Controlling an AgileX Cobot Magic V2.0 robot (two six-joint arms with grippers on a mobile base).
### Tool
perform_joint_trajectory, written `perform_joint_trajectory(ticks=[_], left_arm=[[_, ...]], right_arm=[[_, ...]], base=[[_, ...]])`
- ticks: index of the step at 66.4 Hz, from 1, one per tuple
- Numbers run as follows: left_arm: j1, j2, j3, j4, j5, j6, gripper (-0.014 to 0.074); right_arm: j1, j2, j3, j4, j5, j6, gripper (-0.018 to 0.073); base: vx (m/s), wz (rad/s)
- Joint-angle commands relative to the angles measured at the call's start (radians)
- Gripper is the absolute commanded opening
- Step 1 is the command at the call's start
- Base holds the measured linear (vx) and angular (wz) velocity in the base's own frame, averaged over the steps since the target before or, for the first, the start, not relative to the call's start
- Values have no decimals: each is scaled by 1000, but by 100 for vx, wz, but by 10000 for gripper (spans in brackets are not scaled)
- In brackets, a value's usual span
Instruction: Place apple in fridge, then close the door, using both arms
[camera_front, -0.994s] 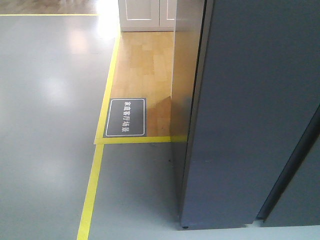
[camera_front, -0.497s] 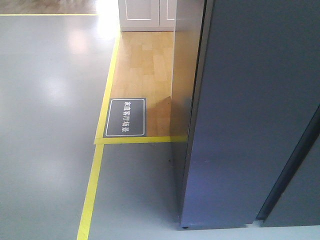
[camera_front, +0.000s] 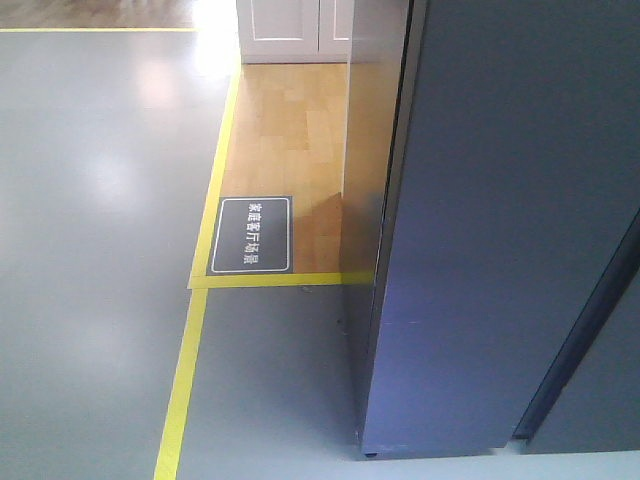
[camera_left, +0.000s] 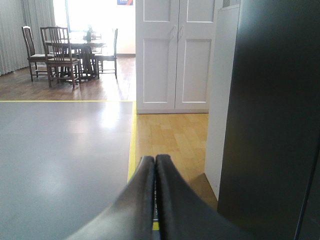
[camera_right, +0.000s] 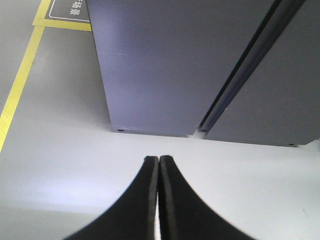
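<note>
1. Right wrist view: the right gripper (camera_right: 158, 162) has its two black fingers pressed flat together with nothing between them. It hangs over the pale grey floor (camera_right: 60, 150).
2. Just past it stands the fridge (camera_right: 165, 65), dark grey, its door (camera_right: 280, 85) closed.
3. The left gripper (camera_left: 155, 161) is squeezed closed and empty too, beside the fridge side.
4. Farther off are yellow tape (camera_front: 185, 385), a black floor sign (camera_front: 252, 235), white cupboard doors (camera_left: 172, 55), and a dining table with chairs (camera_left: 70, 52).
5. No view shows the apple.

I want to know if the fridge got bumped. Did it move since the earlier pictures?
No. The fridge keeps the same spot in the front view: its left edge still meets the yellow floor tape beside the black floor sign.
</note>
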Motion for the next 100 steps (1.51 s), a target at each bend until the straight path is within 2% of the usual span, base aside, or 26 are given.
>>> perform_joint_trajectory(ticks=[1, 30, 36, 50, 61, 75, 100], left_arm=[[1, -13, -19, -2, -76, 0, -6], [1, -13, -19, -2, -76, 0, -6], [1, -13, -19, -2, -76, 0, -6], [1, -13, -19, -2, -76, 0, -6], [1, -13, -19, -2, -76, 0, -6], [1, -13, -19, -2, -76, 0, -6], [1, -13, -19, -2, -76, 0, -6]], right_arm=[[1, 5, -25, -7, -54, -3, -3], [1, 1, -19, -12, -64, -3, -3], [-3, -50, 22, -7, -207, 0, -3], [-42, -251, 294, 0, -780, 24, -3], [-61, -395, 470, 0, -980, 24, -3], [-61, -498, 567, 102, -995, 24, -3], [-61, -522, 588, 99, -965, -26, -3]], base=[[0, 0], [0, 0], [0, 0], [0, 0], [0, 0], [0, 0], [0, 0]])
